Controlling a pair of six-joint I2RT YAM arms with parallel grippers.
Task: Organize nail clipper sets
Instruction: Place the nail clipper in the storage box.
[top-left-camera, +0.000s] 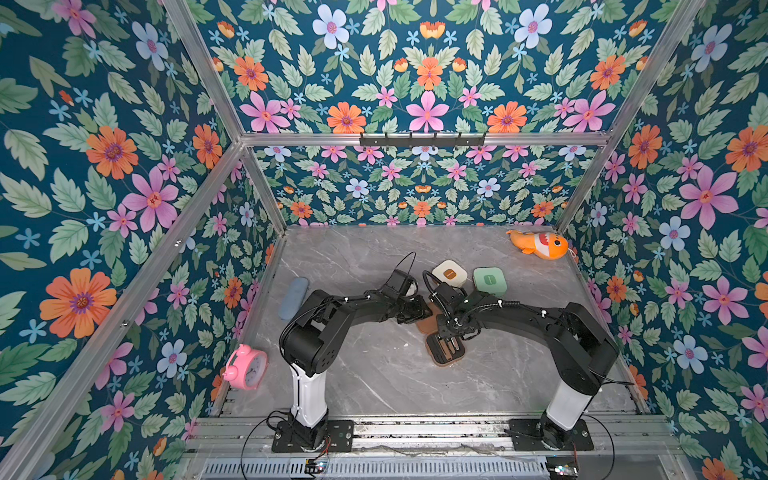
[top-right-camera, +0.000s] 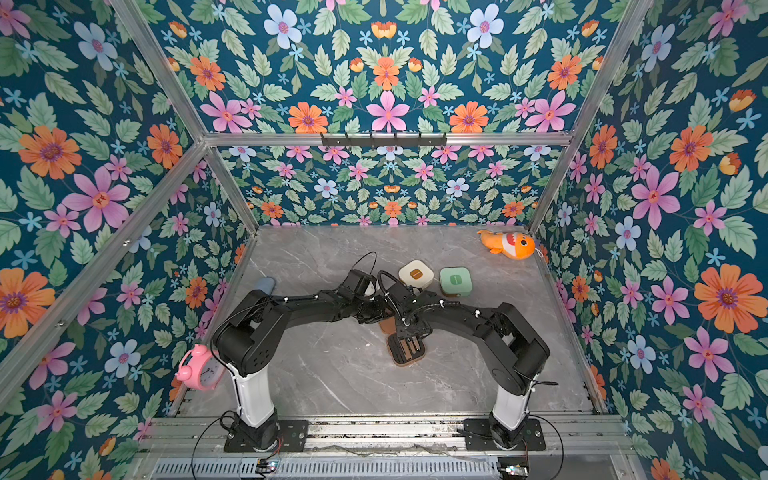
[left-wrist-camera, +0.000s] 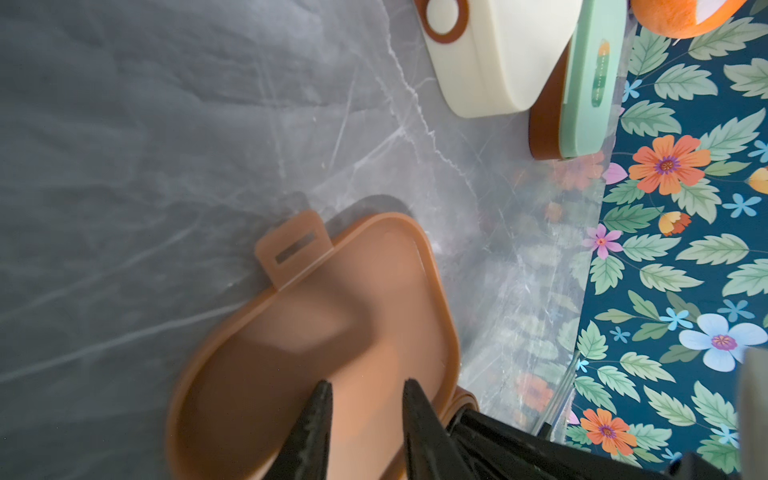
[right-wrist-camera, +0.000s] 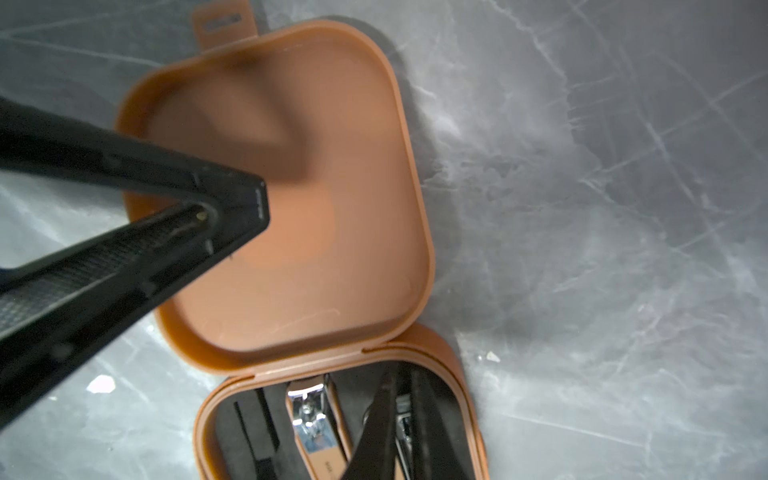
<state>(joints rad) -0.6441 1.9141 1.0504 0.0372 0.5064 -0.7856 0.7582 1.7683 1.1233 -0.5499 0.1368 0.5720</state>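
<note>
Clippers (right-wrist-camera: 312, 420), perhaps two, in brown case (right-wrist-camera: 432, 343)

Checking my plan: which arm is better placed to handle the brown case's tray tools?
Right, probably: the right gripper is over the black tray beside a clipper; the left gripper is over the lid.

Left arm (top-left-camera: 357, 305) and right arm (top-left-camera: 519, 316) are covering most of the brown lid (top-left-camera: 427, 323) in both top views. Fingers (right-wrist-camera: 374, 432) of the right gripper (right-wrist-camera: 400, 368) are masking a metal tool (right-wrist-camera: 402, 415); the picture's edge is cutting off the black tray (right-wrist-camera: 245, 432).
</note>
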